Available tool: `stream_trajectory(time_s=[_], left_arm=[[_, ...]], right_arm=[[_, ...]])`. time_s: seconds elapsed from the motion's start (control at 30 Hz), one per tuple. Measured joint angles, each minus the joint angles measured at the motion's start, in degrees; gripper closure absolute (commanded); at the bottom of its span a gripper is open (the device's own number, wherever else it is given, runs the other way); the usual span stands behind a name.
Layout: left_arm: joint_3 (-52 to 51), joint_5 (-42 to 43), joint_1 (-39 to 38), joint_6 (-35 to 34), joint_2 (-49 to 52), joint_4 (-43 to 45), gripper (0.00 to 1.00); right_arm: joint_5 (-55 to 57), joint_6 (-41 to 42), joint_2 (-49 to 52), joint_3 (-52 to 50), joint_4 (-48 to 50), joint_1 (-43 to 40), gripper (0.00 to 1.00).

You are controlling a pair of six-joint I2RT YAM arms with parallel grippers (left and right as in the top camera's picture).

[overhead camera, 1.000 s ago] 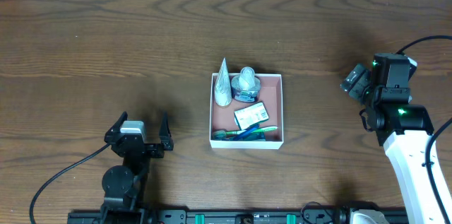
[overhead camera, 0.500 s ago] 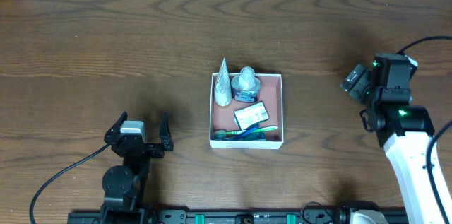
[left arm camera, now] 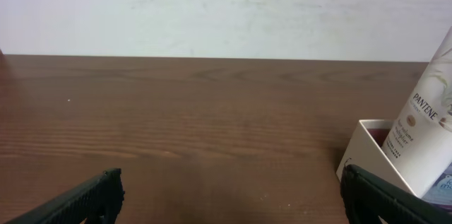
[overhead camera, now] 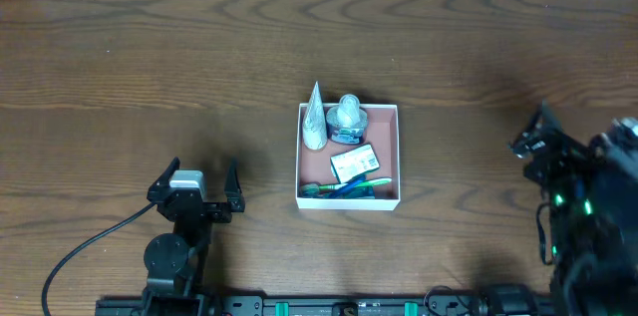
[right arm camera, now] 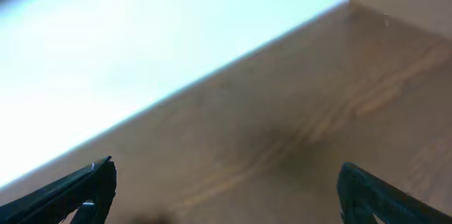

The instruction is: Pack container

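Observation:
The container (overhead camera: pixel 385 194), a square white-walled box with a pinkish floor, sits mid-table. Inside lie a white tube (overhead camera: pixel 315 119), a round silvery jar (overhead camera: pixel 347 118), a small packet (overhead camera: pixel 355 162) and green and blue toothbrushes (overhead camera: pixel 345 188). My left gripper (overhead camera: pixel 198 174) is held open above the table left of the box, nothing between its fingers. In the left wrist view this gripper (left arm camera: pixel 236 199) faces bare wood, with the container's corner (left arm camera: pixel 361 146) and the tube (left arm camera: pixel 424 128) at the right. My right gripper (overhead camera: pixel 534 143) is blurred at the far right, well away from the box. It (right arm camera: pixel 229 192) is open and empty.
Dark wooden table (overhead camera: pixel 199 47) runs to a white wall (left arm camera: pixel 226 5) at the back. The left arm's black cable (overhead camera: pixel 85 246) trails toward the front edge. The right arm's body (overhead camera: pixel 593 206) fills the front right corner.
The right arm has risen and shows blurred. The left arm and the container's contents have not moved.

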Motion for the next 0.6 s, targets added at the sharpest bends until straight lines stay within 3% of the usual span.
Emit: stream_trajectory(time_s=[0.2,0.3,0.6], left_arm=[[-0.04,0.0,0.0,0.0,-0.02,0.11,0.02],[-0.04,0.0,0.0,0.0,-0.02,0.11,0.02],[-0.04,0.0,0.0,0.0,0.0,0.13,0.02]], right_arm=[[-4.96,-6.12,-11.17,-18.21,24.2,0.0,0.01],[-9.68,-10.75,-16.0,-27.43,31.61,0.0,0.01],[-20.0,-22.21,-28.46,-42.12,39.91,0.0,0.01]])
